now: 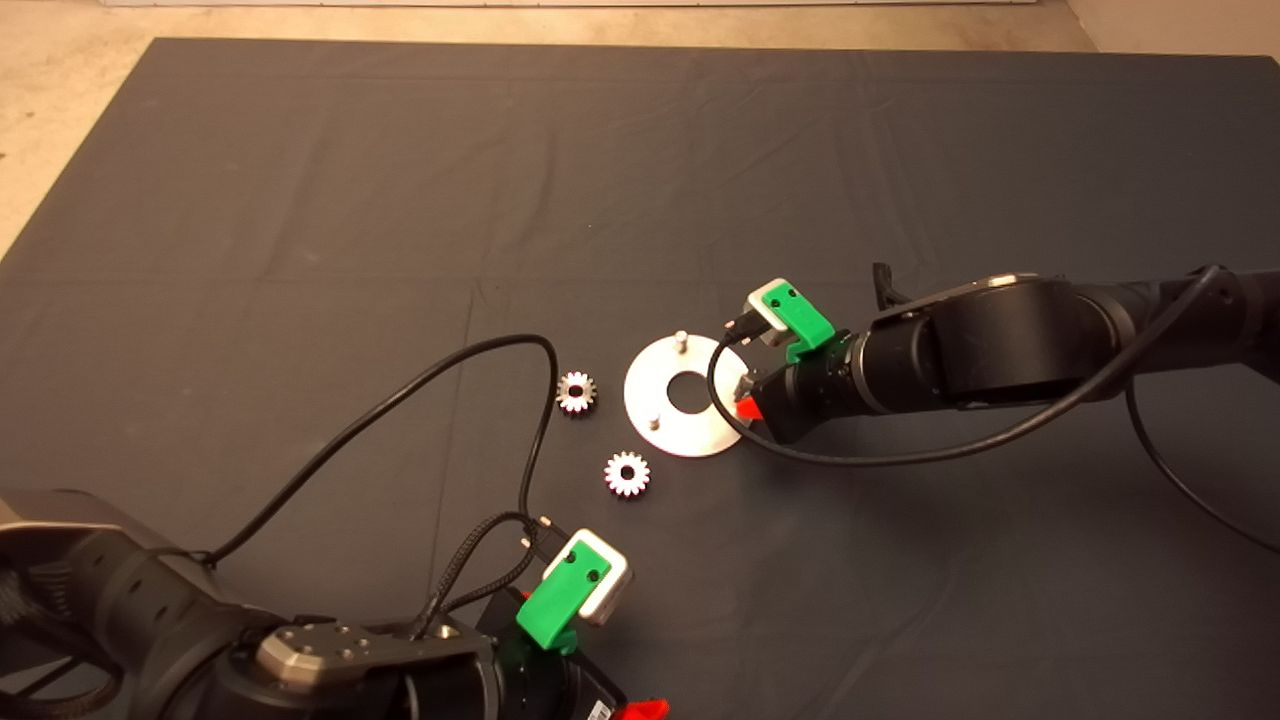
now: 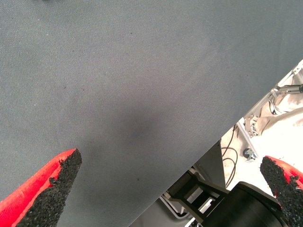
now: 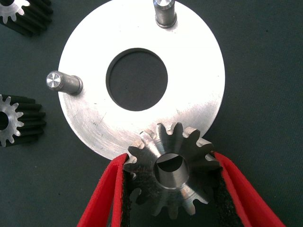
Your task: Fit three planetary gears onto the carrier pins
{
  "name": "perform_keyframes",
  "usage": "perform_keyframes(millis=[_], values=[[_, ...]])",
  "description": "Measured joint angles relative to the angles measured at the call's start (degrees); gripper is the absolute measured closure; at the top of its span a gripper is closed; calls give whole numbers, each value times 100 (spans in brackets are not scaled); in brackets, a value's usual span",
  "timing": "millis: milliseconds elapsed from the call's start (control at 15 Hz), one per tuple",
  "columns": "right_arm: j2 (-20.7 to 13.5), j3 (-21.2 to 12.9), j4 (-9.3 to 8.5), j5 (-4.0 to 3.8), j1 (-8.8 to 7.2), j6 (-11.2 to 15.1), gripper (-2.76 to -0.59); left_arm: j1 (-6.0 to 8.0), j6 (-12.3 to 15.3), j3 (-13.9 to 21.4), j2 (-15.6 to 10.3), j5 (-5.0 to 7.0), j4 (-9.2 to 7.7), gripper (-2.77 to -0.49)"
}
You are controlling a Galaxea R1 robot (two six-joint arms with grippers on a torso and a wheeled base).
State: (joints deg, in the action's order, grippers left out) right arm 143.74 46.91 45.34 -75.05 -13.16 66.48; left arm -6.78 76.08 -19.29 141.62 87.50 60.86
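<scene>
The round silver plate (image 1: 655, 385) lies mid-mat, with two bare carrier pins (image 1: 680, 340) (image 1: 654, 422) standing on it. My right gripper (image 1: 745, 405) is at the plate's right rim, shut on a planetary gear (image 3: 173, 172). The gear hovers over the rim of the plate (image 3: 199, 61), and the plate's edge and dark mat show through its bore. The two free pins (image 3: 165, 12) (image 3: 61, 82) also appear in the right wrist view. Two loose gears (image 1: 576, 392) (image 1: 627, 473) rest on the mat left of the plate. My left gripper (image 1: 640, 710) waits open at the near edge, holding nothing.
The left arm's black cable (image 1: 540, 400) loops over the mat close to the loose gears. In the left wrist view the fingers (image 2: 52, 184) hang above bare mat (image 2: 142, 71), with the mat edge, floor and a metal frame (image 2: 265, 109) beyond.
</scene>
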Motion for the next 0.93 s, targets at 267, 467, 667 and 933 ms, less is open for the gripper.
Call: perform_keyframes(millis=[267,467,667,933], values=[[89,22,0,1,52,-9,-94,0,1,0,0,-2,0,-275],[89,69,0,0,127,-116,-94,0,1,0,0,-5,0,-275],[87,85,0,-15,124,-132,-94,0,1,0,0,-2,0,-275],[87,99,0,-15,124,-289,-94,0,1,0,-2,-2,0,-275]])
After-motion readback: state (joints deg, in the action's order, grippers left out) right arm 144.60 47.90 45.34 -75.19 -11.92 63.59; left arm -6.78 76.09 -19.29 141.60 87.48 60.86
